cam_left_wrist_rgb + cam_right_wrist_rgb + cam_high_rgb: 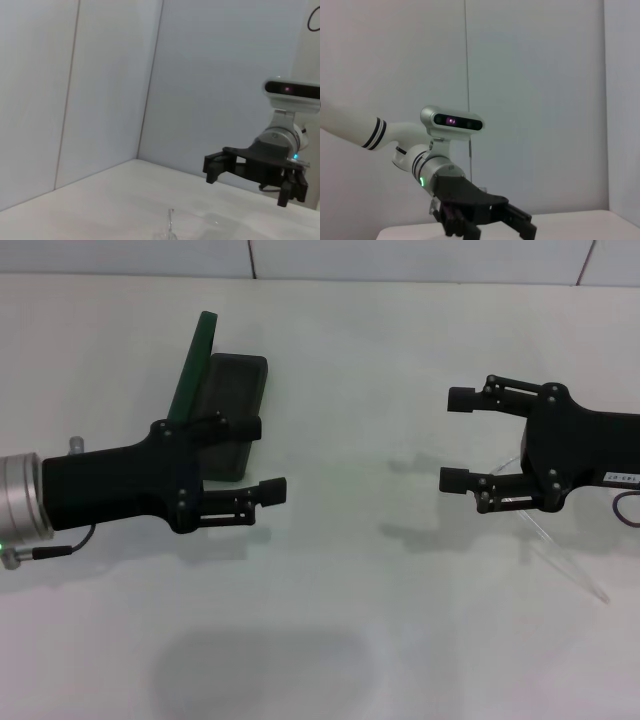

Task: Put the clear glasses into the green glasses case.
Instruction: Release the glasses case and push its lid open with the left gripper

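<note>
The green glasses case lies open at the back left of the white table, its green lid standing up and its dark base flat. My left gripper hovers open right in front of the case, holding nothing. The clear glasses lie on the table at the right, partly hidden under my right gripper, with one thin clear arm sticking out toward the front. That gripper is open and holds nothing. The left wrist view shows the right gripper and a bit of the clear glasses. The right wrist view shows the left gripper.
The white table stretches between the two arms and toward the front. A pale tiled wall closes the back. A thin cable loops by the right wrist.
</note>
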You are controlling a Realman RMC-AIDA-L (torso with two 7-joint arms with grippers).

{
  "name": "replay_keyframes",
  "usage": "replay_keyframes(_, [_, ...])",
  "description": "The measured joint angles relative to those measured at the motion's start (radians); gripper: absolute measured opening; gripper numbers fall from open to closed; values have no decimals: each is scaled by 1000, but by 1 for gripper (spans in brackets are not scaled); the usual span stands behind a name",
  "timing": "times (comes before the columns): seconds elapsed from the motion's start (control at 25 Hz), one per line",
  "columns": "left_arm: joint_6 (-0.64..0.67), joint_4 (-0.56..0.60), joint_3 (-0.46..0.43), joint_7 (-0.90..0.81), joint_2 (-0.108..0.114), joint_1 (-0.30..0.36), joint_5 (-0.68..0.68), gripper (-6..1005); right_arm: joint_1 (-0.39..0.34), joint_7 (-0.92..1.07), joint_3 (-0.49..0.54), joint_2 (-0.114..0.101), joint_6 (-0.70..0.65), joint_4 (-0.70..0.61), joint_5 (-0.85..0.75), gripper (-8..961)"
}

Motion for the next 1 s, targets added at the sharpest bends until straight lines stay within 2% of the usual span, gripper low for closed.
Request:
replay_keyframes(0.24, [-29, 7, -88, -91, -8, -8, 7, 859, -4, 2, -1, 2, -4, -1, -2, 868])
replay_keyframes(0.36, [-25, 8, -89, -99, 0, -19, 17, 851, -8, 2, -1, 3, -7, -1, -2, 868])
replay_keyframes(0.68, [-41, 17, -114, -111, -10, -25, 52, 830, -10, 1, 3, 9, -5, -2, -2, 867])
replay_keyframes(0.84, [-165, 90, -156, -325, -6, -49, 89, 819, -8, 2, 3, 10, -6, -2, -2, 867])
replay_keyframes(1.0, [-271, 226, -161, -584, 2, -92, 261, 809, -6, 2, 4, 9, -6, -2, -2, 867])
